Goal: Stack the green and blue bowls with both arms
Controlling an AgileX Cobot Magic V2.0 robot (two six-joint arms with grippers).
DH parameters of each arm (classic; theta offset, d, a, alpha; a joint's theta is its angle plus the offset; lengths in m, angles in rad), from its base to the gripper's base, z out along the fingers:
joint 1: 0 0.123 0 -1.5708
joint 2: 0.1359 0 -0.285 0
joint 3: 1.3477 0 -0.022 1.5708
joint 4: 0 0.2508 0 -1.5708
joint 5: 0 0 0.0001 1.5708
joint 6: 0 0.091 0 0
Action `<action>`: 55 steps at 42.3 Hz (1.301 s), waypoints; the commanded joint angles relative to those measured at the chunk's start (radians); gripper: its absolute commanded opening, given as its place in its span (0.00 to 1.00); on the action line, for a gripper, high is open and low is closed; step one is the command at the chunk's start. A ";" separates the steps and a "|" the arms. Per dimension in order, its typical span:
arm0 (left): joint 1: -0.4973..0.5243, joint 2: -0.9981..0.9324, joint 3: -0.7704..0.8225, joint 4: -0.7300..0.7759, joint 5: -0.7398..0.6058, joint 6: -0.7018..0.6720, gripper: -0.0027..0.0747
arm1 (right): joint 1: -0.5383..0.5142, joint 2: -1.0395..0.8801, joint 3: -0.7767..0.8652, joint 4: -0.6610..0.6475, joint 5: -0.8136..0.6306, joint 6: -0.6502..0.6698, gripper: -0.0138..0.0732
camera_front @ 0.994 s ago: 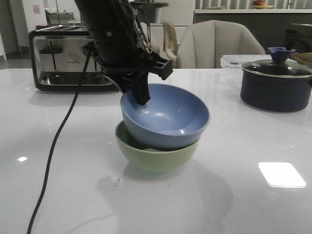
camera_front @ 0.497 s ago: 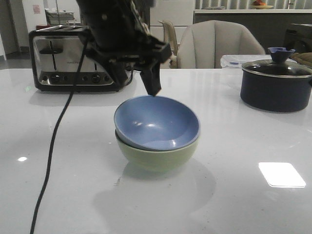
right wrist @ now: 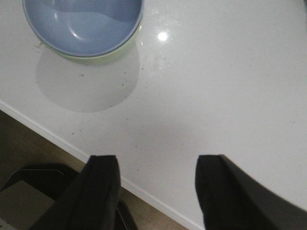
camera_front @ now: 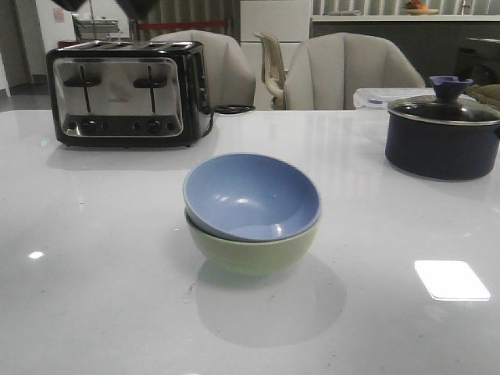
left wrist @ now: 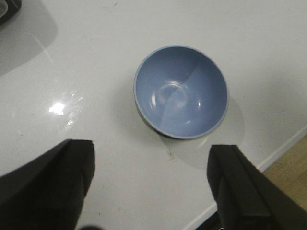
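Observation:
The blue bowl (camera_front: 251, 197) sits nested inside the green bowl (camera_front: 250, 251) in the middle of the white table, slightly tilted. The left wrist view looks down on the blue bowl (left wrist: 181, 91) from high above; only a sliver of the green bowl (left wrist: 152, 126) shows under its rim. My left gripper (left wrist: 151, 165) is open and empty, well above the table and apart from the stack. In the right wrist view the blue bowl (right wrist: 82, 24) and green rim (right wrist: 96, 54) lie beyond my right gripper (right wrist: 157, 170), which is open and empty over the table's edge. Only the left gripper's fingertips show in the front view, at the top left.
A chrome and black toaster (camera_front: 125, 94) stands at the back left. A dark lidded pot (camera_front: 442, 134) is at the back right. Chairs (camera_front: 351, 70) line the far side. The table's edge (right wrist: 57, 139) and the floor show in the right wrist view.
The left arm let go of the blue bowl, which settled into the green one, then lifted up to the top edge of the front view. The bowls have stayed put since.

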 commanded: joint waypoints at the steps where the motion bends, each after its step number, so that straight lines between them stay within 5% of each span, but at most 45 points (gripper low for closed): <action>1: -0.011 -0.160 0.066 -0.006 -0.075 -0.001 0.73 | -0.001 -0.010 -0.025 -0.012 -0.052 -0.005 0.70; 16: -0.011 -0.546 0.347 -0.006 -0.087 -0.001 0.71 | -0.001 -0.010 -0.025 -0.012 -0.053 -0.005 0.70; 29: -0.011 -0.646 0.456 -0.008 -0.108 -0.001 0.60 | -0.001 -0.010 -0.025 -0.012 -0.061 -0.005 0.69; 44: -0.011 -0.644 0.457 -0.008 -0.109 -0.001 0.20 | -0.001 -0.010 -0.025 -0.012 -0.067 -0.005 0.19; 55: -0.011 -0.644 0.457 -0.008 -0.109 -0.001 0.17 | -0.001 -0.010 -0.025 -0.012 -0.064 -0.005 0.21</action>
